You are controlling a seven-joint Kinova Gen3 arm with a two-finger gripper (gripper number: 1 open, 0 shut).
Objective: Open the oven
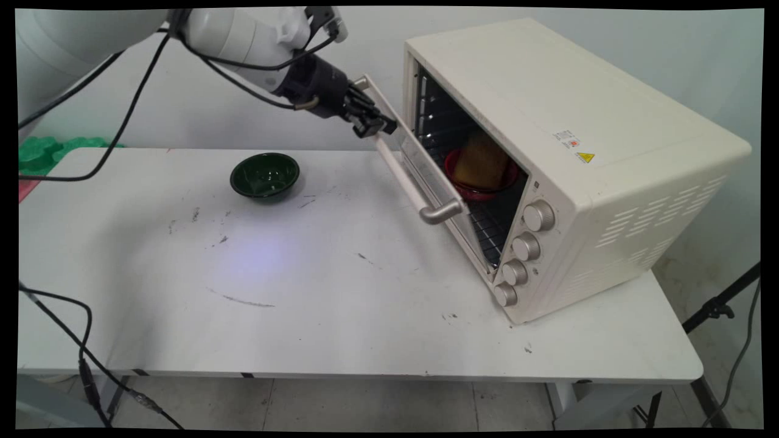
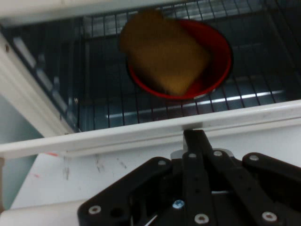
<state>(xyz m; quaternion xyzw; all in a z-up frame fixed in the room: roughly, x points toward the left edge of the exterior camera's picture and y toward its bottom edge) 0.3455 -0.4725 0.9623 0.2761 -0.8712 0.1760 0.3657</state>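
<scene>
The arm is reaching in from the upper left, its gripper (image 1: 372, 125) pressing against the top edge of the half-open oven door (image 1: 426, 176); its fingers are lying together, holding nothing. Inside the oven (image 1: 578, 152), a red bowl (image 2: 217, 56) is holding a yellow sponge-like block (image 2: 164, 52). A green bowl (image 1: 265, 175) is sitting well apart on the table (image 1: 341, 316).

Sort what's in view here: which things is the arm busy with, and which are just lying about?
In use:
- pincer, at the top edge of the oven door
- oven, door partly open
- red bowl with a piece of bread, on the rack inside

Lying about:
- green bowl, on the table
- green object at the far left edge
</scene>
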